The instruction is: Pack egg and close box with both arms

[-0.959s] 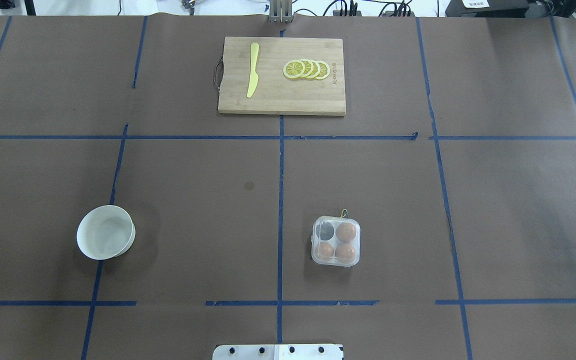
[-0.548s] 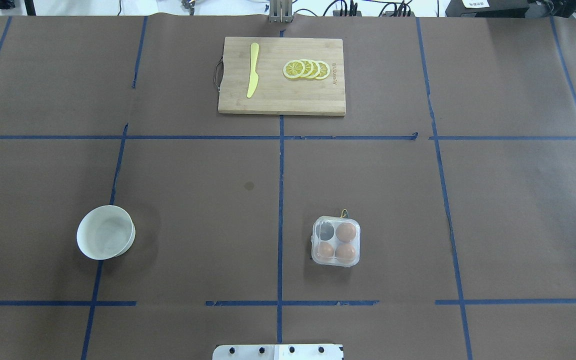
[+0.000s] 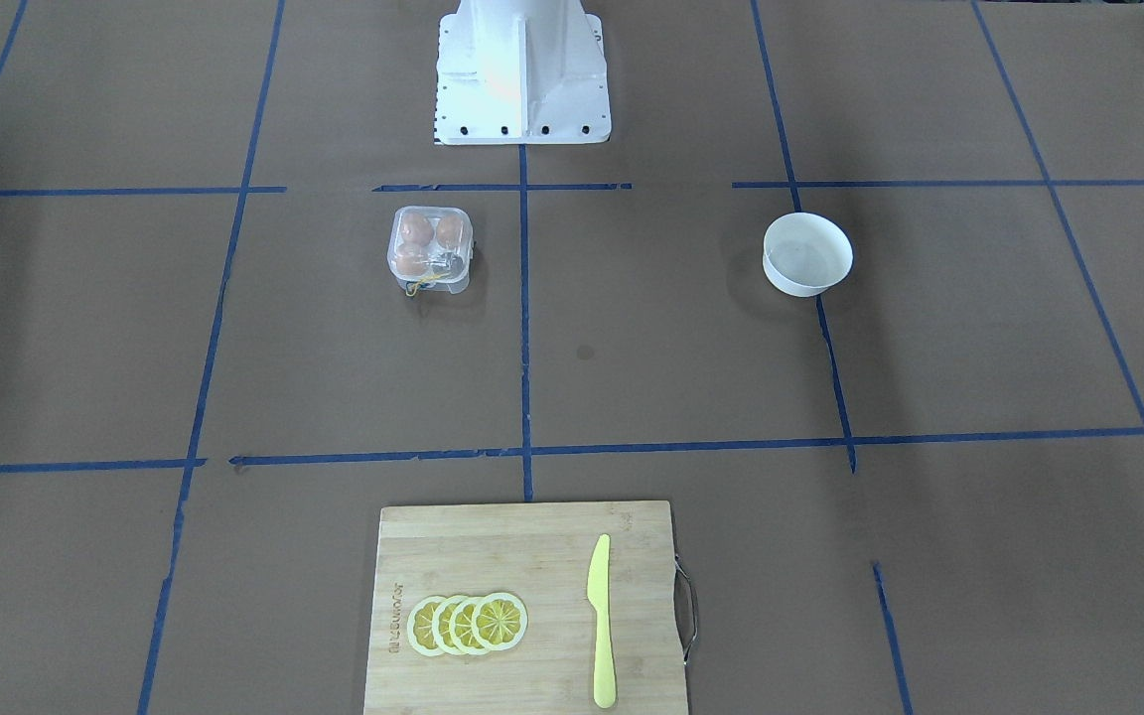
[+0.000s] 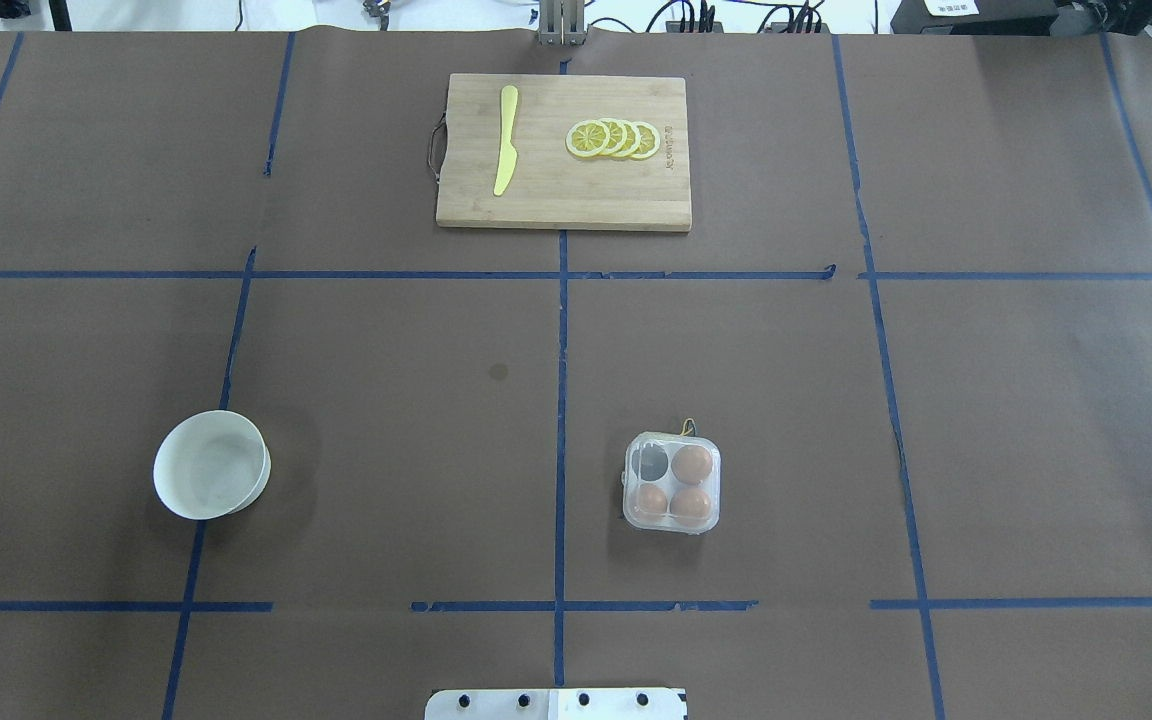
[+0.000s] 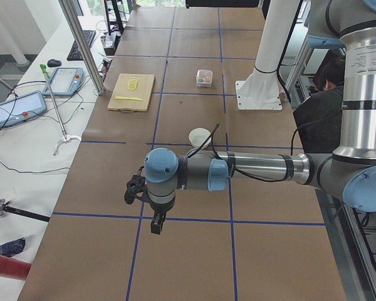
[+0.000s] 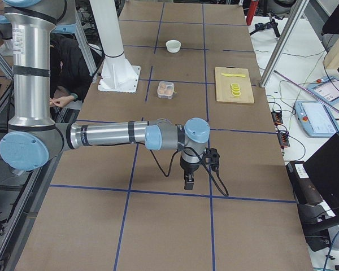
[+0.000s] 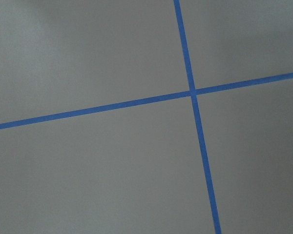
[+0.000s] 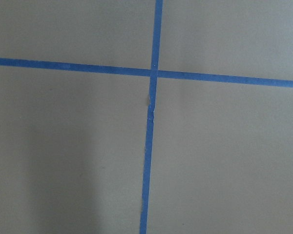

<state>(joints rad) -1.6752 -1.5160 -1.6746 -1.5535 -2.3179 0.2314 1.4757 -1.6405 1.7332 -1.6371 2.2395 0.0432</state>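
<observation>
- Lower right of centre in the overhead view, the clear plastic egg carton (image 4: pixel 672 484) sits on the brown surface (image 4: pixel 386 400), just right of the middle blue tape line (image 4: pixel 561 450).
- Three brown eggs (image 4: pixel 692 463) lie in its cups; the upper-left cup looks dark. Yellow string (image 4: pixel 688 427) shows at its upper edge.
- Left pincer (image 5: pixel 156 224) hangs pointing down at the lower left-centre of the left side view, well apart from the carton. I cannot tell whether it is clenched or released.
- Right pincer (image 6: pixel 188 182) hangs pointing down at the middle of the right side view, and again I cannot tell its state.
- White bowl (image 4: pixel 206 465): lower left of the overhead view.
- Wooden cutting board (image 4: pixel 561 205): top centre, carrying a yellow knife (image 4: pixel 506 140) and overlapped lemon slices (image 4: pixel 613 138).
</observation>
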